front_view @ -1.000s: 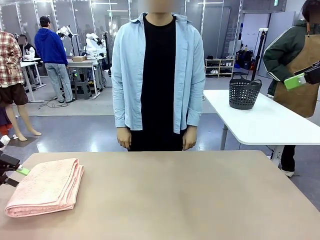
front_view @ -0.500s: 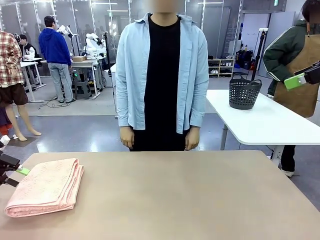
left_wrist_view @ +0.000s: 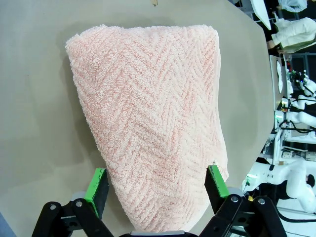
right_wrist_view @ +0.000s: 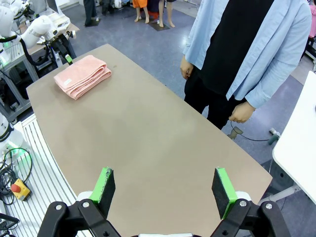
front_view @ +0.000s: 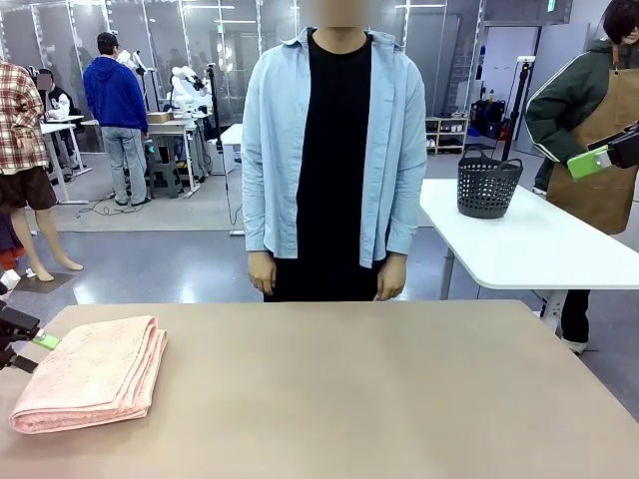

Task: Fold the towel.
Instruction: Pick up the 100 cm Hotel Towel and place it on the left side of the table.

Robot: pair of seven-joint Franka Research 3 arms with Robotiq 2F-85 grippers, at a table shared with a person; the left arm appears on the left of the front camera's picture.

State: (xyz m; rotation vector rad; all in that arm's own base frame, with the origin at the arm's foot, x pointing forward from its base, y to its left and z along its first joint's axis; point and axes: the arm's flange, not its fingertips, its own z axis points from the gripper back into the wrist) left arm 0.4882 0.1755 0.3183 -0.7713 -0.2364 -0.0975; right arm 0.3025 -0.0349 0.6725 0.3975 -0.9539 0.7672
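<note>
Towel (front_view: 92, 374) first: it lies folded into a thick, layered rectangle on the robot's left end of the table (front_view: 379, 399), close to the left edge. In the front view its long axis runs from the near left corner of the table up and away toward the far side, slanting slightly to the right, with the stacked, rounded folds showing along its right side. The left wrist view looks straight down its length: the salmon-pink herringbone pile stretches away from the camera, narrower at the near end and wider at the far end, flat on the tabletop.

And the left gripper (left_wrist_view: 160, 183) sits at that near end, fingers spread wide with the green pads (left_wrist_view: 97, 183) on either side of the cloth; whether they touch it cannot be told, and they are clamping nothing. In the front view that gripper peeks in at the left edge, just beside the towel's far left corner.

Over to the right gripper (right_wrist_view: 165, 188): it hangs high above the table, fingers fully spread, nothing between them, well apart from the towel.

A person (front_view: 334, 150) in a light blue shirt over black stands at the far side, hands down.

No readable writing or labels on the towel or table.

One container in sight: a dark basket (front_view: 488, 186) on the white table (front_view: 539, 249) behind; its contents cannot be made out.
</note>
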